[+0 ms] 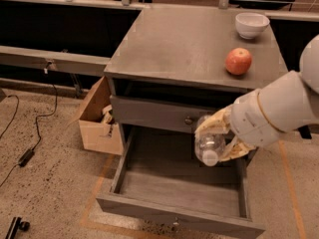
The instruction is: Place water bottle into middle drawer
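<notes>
Holds water bottle (208, 144) clenched in gripper (223, 139), right of centre. Lower gently into middle drawer (169, 180), away from right wall.

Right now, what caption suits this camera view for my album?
The robot's hand holds the water bottle above the open middle drawer; an apple and bowl sit on the cabinet top.

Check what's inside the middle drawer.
Only bare grey floor shows in the middle drawer. The gripper, shut on the water bottle, hangs over its right rear corner, covering that part.
</notes>
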`<action>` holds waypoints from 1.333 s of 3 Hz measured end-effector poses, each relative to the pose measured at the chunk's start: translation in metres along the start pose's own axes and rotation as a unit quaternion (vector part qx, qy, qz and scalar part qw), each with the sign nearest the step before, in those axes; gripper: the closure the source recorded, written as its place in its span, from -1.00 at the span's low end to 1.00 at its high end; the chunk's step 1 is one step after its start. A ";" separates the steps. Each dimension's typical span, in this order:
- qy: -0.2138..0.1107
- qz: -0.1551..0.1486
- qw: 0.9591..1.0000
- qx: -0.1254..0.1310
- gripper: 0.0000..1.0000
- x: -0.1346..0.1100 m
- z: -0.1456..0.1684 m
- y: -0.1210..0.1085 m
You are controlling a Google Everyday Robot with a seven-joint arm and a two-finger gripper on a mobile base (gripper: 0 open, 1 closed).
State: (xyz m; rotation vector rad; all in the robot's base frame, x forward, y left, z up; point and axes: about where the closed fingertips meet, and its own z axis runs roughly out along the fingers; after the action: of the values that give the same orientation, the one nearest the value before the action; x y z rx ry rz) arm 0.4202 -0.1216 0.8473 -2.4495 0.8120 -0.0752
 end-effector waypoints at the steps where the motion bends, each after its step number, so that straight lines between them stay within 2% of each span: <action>1: -0.044 0.004 0.999 -0.004 1.00 -0.013 0.067 0.035; 2: -0.068 0.039 0.997 -0.020 1.00 0.005 0.136 0.070; 3: -0.107 0.136 0.984 -0.028 1.00 0.023 0.200 0.096; 4: -0.125 0.260 0.957 -0.014 1.00 0.037 0.243 0.119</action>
State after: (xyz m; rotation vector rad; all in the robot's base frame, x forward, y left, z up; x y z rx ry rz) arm 0.4395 -0.1034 0.5759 -2.1314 1.3103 0.4332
